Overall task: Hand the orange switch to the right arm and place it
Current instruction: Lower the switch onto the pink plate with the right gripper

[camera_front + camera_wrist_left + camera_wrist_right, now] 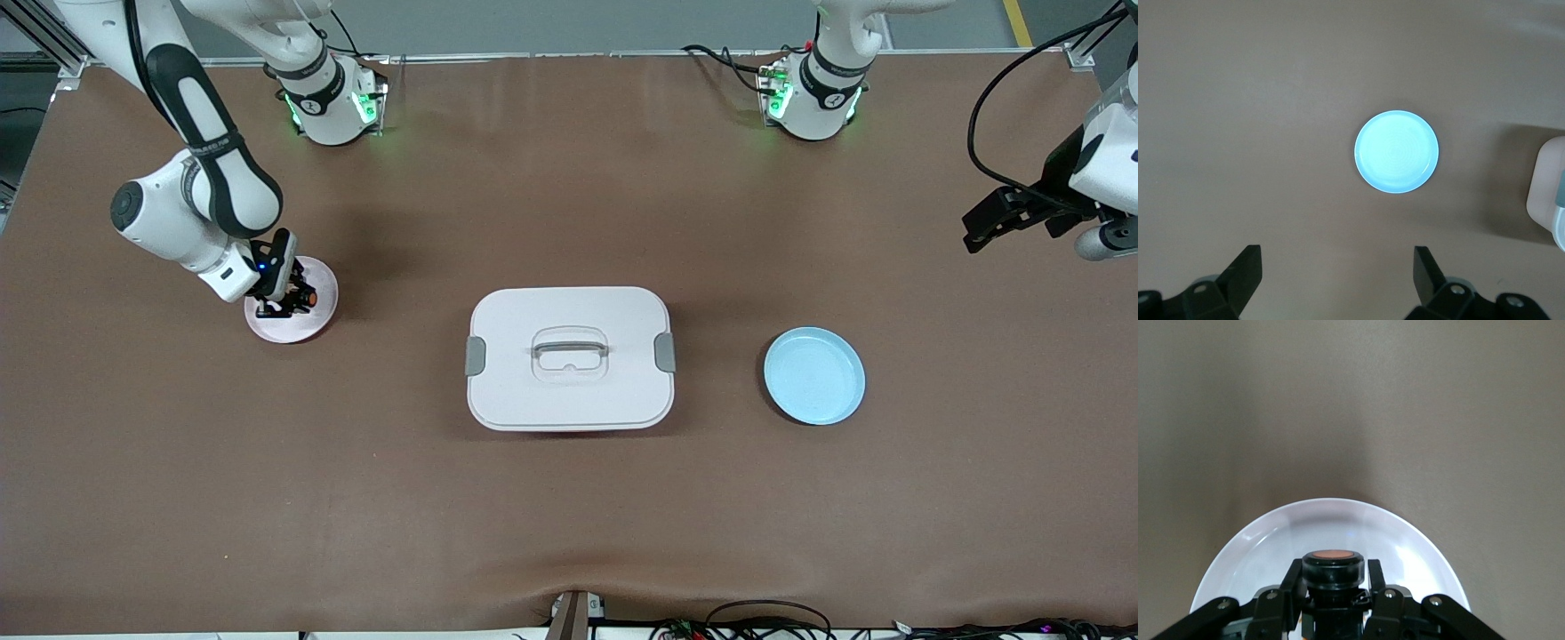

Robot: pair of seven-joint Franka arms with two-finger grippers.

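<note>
Front view first, nearest to me: the white box [569, 358] with its grey handle sits mid-desk [569, 516], lid on. Beside it, toward the left arm's end, lies the blue plate [814, 375], bare. A little farther from my camera, at the right arm's end, is the pink plate [293, 300]. My right end effector [283, 307] is down over that plate, fingers clamped on the switch [302, 300]; I can see its orange cap poking out sideways between them. From the right wrist view the switch [1332, 568] sits pinched between the two fingers [1293, 587], orange cap facing out, with the pink plate [1271, 540] directly underneath. I cannot tell whether the switch touches the plate.

My left end effector [1000, 218] waits in the air over the desk's edge at the left arm's end, holding nothing. Its wrist view shows the fingers [1245, 270] spread wide apart, the blue plate [1396, 152] well below them and a corner of the box [1546, 193] at the frame's edge.
</note>
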